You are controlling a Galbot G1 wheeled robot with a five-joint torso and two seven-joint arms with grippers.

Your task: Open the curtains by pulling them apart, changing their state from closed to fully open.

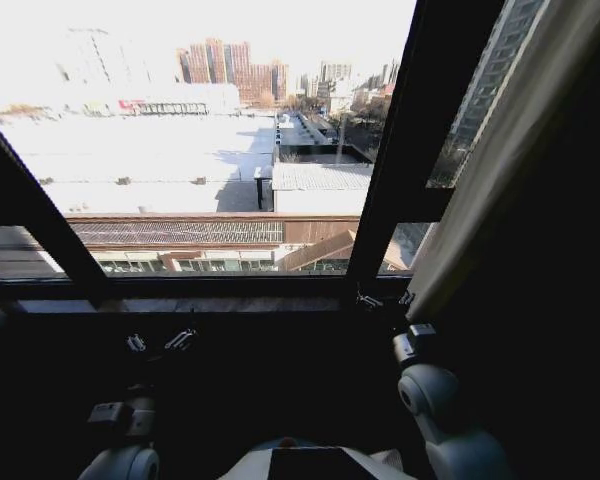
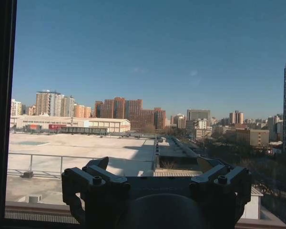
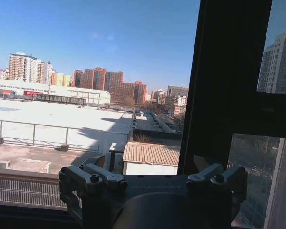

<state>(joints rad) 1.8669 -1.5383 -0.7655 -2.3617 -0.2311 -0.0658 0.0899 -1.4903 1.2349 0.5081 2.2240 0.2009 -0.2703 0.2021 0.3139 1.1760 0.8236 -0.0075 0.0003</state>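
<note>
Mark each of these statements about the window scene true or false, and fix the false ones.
1. A curtain hangs at the right side of the window. True.
2. The curtain covers the middle pane. False: the middle pane is bare, showing rooftops and city.
3. The right tool holds the curtain. False: it is open, near the sill, beside the curtain's lower edge.
4. The left tool is open, below the sill. True.
5. A dark window frame post stands left of the curtain. True.

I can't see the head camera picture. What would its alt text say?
A wide window looks over sunlit rooftops, with a cream curtain gathered at the right. Below, in shadow, the left tool and right tool sit open near the sill.
</note>
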